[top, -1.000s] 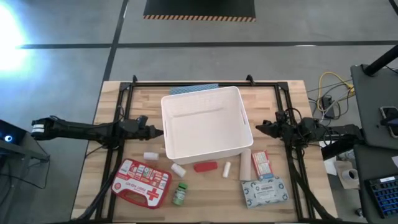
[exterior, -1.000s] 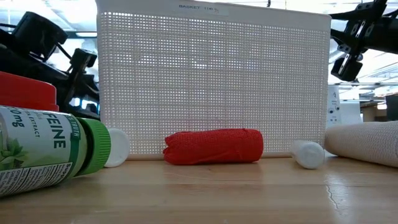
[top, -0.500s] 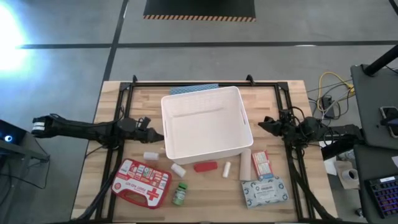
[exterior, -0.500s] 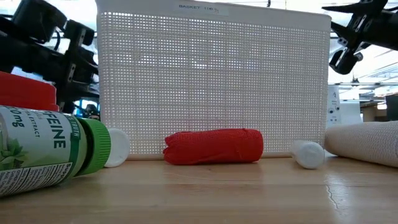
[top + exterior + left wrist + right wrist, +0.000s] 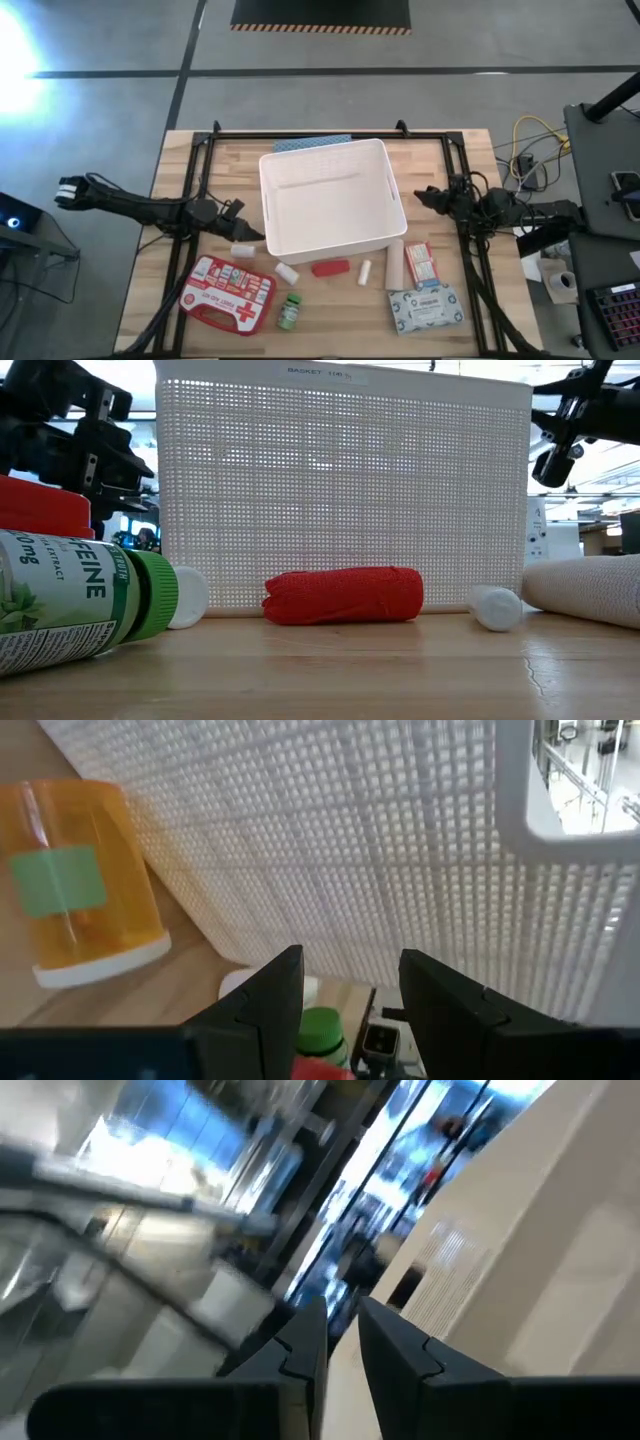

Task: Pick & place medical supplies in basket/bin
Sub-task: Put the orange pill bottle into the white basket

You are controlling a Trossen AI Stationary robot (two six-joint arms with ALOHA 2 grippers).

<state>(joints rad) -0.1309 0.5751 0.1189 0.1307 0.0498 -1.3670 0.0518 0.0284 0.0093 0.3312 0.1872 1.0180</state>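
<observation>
The white basket (image 5: 385, 172) stands mid-table; its mesh wall (image 5: 345, 490) fills the low view. Near of it lie the red first-aid case (image 5: 228, 293), green bottle (image 5: 290, 311), red tube (image 5: 330, 267), white rolls (image 5: 287, 271), red-white box (image 5: 421, 265) and pale soft pack (image 5: 427, 307). My left gripper (image 5: 245, 232) hangs open at the basket's left near corner, just above a small white-capped orange vial (image 5: 90, 880). My right gripper (image 5: 420, 195), shut, hovers beside the basket's right wall.
A beige bandage roll (image 5: 396, 263) lies against the basket's near right corner. A blue patterned pack (image 5: 312, 143) sticks out behind the basket's far rim. Black frame rails (image 5: 205, 160) run along the table's left, right and far sides.
My left gripper has moved toward the table's near edge along the basket's left wall and risen a little. Nothing on the table has shifted.
</observation>
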